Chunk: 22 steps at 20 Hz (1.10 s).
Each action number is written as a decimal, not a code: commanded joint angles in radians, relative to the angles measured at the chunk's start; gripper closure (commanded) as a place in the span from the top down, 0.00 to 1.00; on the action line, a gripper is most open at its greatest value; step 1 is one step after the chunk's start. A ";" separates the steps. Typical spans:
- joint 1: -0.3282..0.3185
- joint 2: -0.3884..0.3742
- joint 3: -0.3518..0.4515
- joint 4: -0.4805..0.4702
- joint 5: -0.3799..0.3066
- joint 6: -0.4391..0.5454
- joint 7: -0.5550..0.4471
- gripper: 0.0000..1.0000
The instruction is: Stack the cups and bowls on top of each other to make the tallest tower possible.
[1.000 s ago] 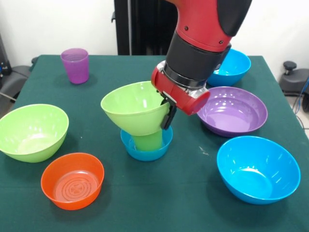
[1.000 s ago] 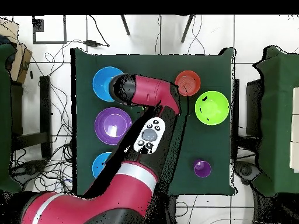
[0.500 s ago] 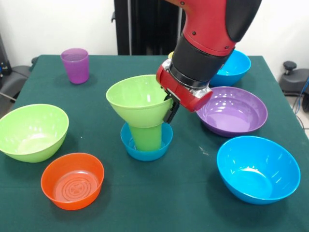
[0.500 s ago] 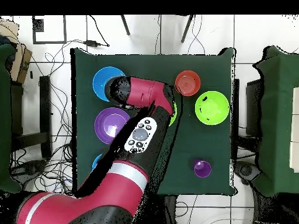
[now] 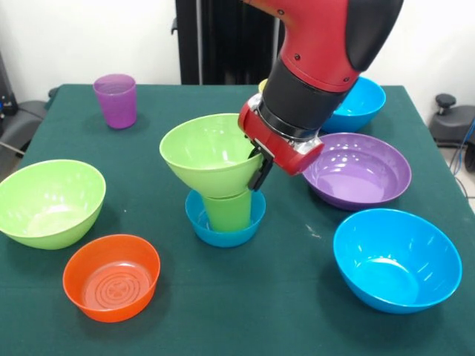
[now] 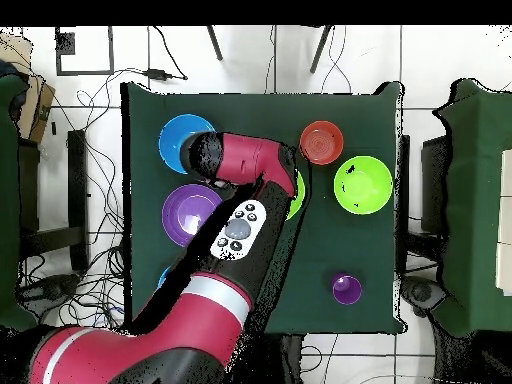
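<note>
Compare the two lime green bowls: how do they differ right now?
The green bowl on the stack sits raised on a green cup inside a small blue bowl; the other green bowl rests on the table. The stacked one has the gripper at its rim; the other stands alone, untouched. The stacked one tilts slightly; the other sits level. Both are glossy, lime green, open side up.

Far blue bowl (image 5: 358, 104) partly hidden behind the arm (image 5: 319, 67); yellow cup (image 5: 262, 85) shows only a sliver. Overhead, the arm covers the green bowl (image 6: 297, 195) almost wholly. The hand (image 5: 259, 172) possibly grips the bowl's rim; its fingers are unclear.
</note>
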<state>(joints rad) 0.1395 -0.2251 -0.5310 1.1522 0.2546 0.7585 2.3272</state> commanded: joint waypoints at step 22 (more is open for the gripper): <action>0.017 0.029 0.064 -0.060 -0.061 0.012 0.034 0.00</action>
<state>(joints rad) 0.1416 -0.2138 -0.5429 1.1366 0.2544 0.7585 2.3272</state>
